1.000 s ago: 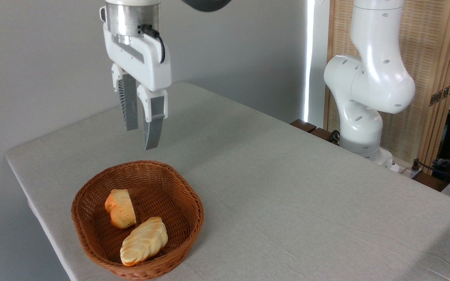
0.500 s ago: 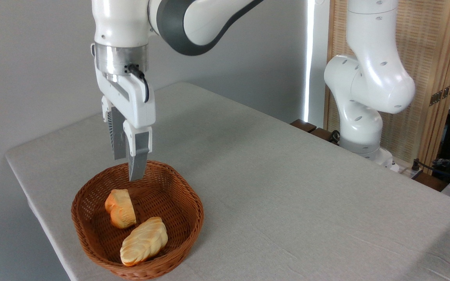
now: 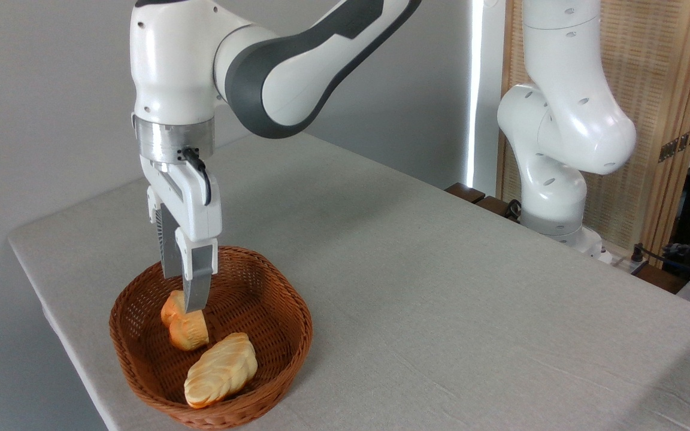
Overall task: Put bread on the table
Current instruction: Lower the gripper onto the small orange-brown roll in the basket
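Gripper (image 3: 184, 297) down inside the basket (image 3: 273, 353), fingers (image 3: 197, 281) wide open, near finger in front of the small orange bread (image 3: 188, 332), hold unclear, longer pale loaf (image 3: 220, 370) beside it, grey table (image 3: 441, 311) underneath.

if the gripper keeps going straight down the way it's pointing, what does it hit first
Most likely the small orange bread in the basket. The gripper points straight down with its tips right at the bread's top; from this one view, actual contact can't be told.
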`<state>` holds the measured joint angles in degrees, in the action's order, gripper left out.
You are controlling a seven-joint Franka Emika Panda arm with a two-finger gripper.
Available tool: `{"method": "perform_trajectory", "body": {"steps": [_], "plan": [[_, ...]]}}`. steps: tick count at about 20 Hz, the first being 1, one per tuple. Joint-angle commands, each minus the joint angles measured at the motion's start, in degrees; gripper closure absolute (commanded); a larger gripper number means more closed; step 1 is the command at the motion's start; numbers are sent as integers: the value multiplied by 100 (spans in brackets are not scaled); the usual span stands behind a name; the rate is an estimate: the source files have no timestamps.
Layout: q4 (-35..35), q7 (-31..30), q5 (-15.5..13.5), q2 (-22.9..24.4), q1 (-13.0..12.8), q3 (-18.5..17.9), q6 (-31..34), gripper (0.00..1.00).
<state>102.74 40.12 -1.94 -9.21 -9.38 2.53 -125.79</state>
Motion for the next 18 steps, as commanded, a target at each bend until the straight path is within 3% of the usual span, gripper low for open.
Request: {"method": "perform_trajectory", "body": {"steps": [1, 4, 18], "plan": [[1, 49, 106, -125, -29, -25, -121, 0], [1, 49, 361, -178, -37, -24, -121, 0], [-17, 49, 370, -468, -108, -7, -147, 0]]}}
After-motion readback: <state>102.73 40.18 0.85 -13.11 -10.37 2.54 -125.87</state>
